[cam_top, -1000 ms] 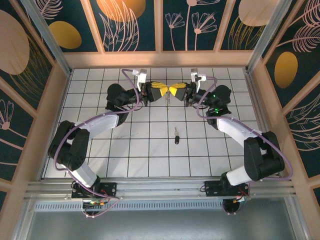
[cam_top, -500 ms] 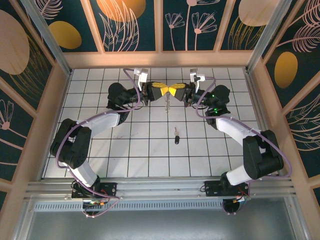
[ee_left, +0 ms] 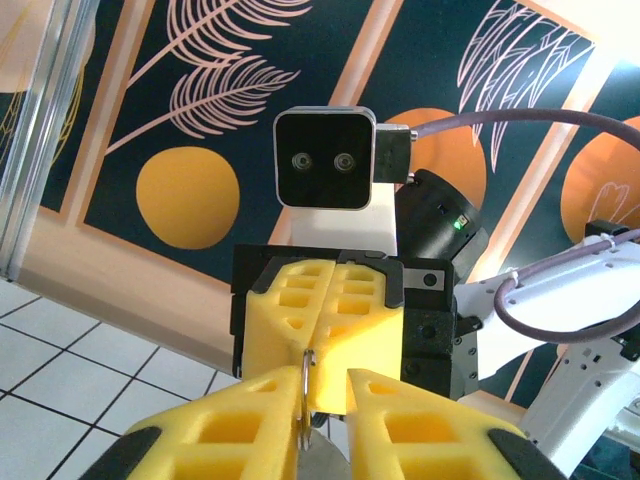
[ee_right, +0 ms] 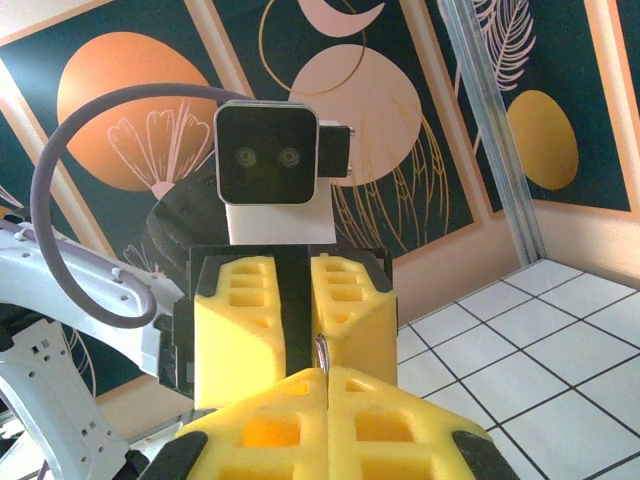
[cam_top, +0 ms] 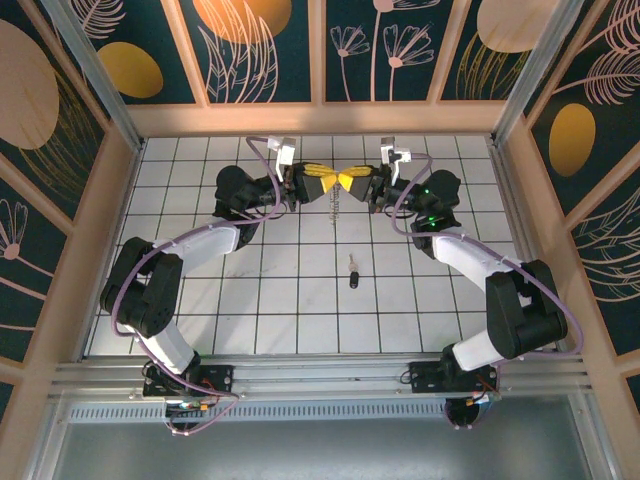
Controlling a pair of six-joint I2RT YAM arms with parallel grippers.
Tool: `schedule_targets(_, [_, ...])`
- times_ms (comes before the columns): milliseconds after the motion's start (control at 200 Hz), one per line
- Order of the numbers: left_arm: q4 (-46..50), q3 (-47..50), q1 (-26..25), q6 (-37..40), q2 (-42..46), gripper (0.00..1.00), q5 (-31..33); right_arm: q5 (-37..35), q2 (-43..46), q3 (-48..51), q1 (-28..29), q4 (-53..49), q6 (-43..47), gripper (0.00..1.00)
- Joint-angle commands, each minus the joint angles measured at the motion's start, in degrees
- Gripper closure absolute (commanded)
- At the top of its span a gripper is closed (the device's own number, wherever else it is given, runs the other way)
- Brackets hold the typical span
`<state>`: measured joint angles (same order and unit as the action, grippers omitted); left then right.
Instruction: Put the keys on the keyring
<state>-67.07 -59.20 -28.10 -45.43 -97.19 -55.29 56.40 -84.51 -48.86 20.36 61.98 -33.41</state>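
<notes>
The keyring (ee_left: 304, 395) hangs in the air at the back middle of the table, where both yellow-fingered grippers meet tip to tip. My right gripper (ee_right: 327, 372) is shut on the keyring (ee_right: 321, 350), whose thin edge sticks up from its closed tips. My left gripper (ee_left: 322, 388) is open, and the ring rests against its left finger (ee_left: 230, 430). An all-silver key (cam_top: 337, 206) dangles below the meeting grippers. The black-headed key (cam_top: 353, 273) lies alone on the white tiles nearer the front. From above, the left gripper (cam_top: 331, 179) and right gripper (cam_top: 344, 180) almost touch.
The tiled table (cam_top: 250, 300) is boxed in by wooden rails and patterned walls (cam_top: 320, 50). Both arms curve outward from their bases at the front edge, leaving the tiles between them open around the black-headed key.
Both grippers have held still while staying together. The dangling silver key shows a little more plainly below them. The black-headed key has not moved.
</notes>
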Motion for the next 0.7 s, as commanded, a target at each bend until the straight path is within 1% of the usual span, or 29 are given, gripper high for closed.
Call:
schedule_targets(0, [-2.64,0.03,0.15,0.30,0.07,0.86,-1.31,-0.46,0.40,-0.36,-0.27,3.23,0.37,1.00])
schedule_targets(130, [-2.54,0.05,0.15,0.29,-0.10,0.88,-1.49,-0.44,0.31,-0.36,-0.32,3.20,0.32,1.00])
schedule_targets(360, [-2.37,-0.70,0.06,0.32,-0.64,1.00,-3.19,-0.24,-0.02,-0.36,-0.32,3.83,-0.14,1.00])
schedule_targets(516, [-1.94,-0.83,-0.03,0.93,-0.64,1.00,-4.47,-0.20,-0.26,-0.39,-0.18,4.21,-0.38,1.00])
schedule_targets(696, [1.05,-1.36,-0.20,2.75,-0.64,1.00,-5.73,-0.41,-0.11,-0.27,-0.23,4.21,-0.43,1.00])
